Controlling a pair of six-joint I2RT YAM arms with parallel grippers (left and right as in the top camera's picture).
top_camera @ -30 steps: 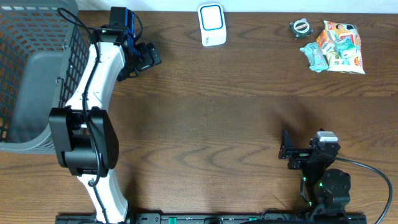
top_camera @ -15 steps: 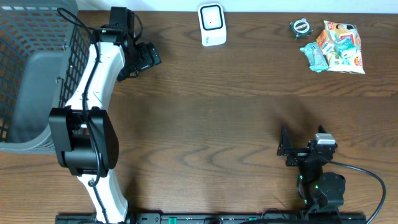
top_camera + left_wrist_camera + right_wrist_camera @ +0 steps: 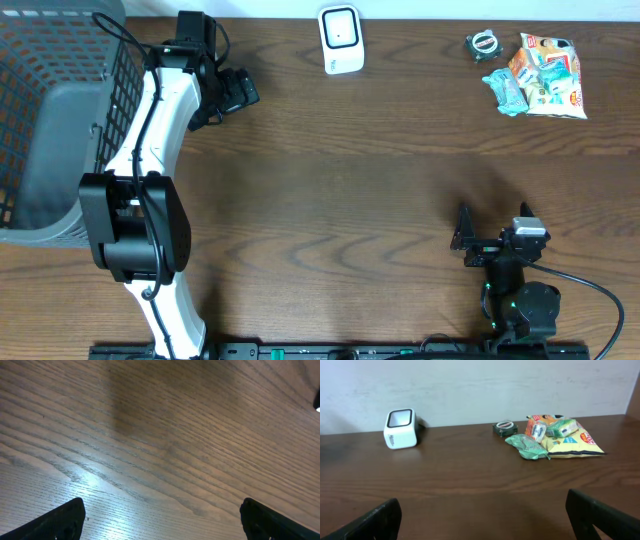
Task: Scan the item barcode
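Observation:
A white barcode scanner (image 3: 341, 39) stands at the table's far edge; the right wrist view shows it at the left (image 3: 400, 428). The items lie at the far right: a pile of snack packets (image 3: 545, 75) (image 3: 570, 435), a green packet (image 3: 505, 90) (image 3: 527, 446) and a small dark box with a round label (image 3: 482, 43) (image 3: 504, 427). My left gripper (image 3: 238, 92) is open near the far left, over bare wood (image 3: 162, 520). My right gripper (image 3: 462, 243) is open near the front right, well above the table and facing the items (image 3: 485, 517). Neither holds anything.
A grey mesh basket (image 3: 40, 120) fills the left end of the table, beside the left arm. The dark wooden table (image 3: 350, 180) stretches between the two grippers.
The right arm has turned its gripper slightly. The left arm and the items have not moved.

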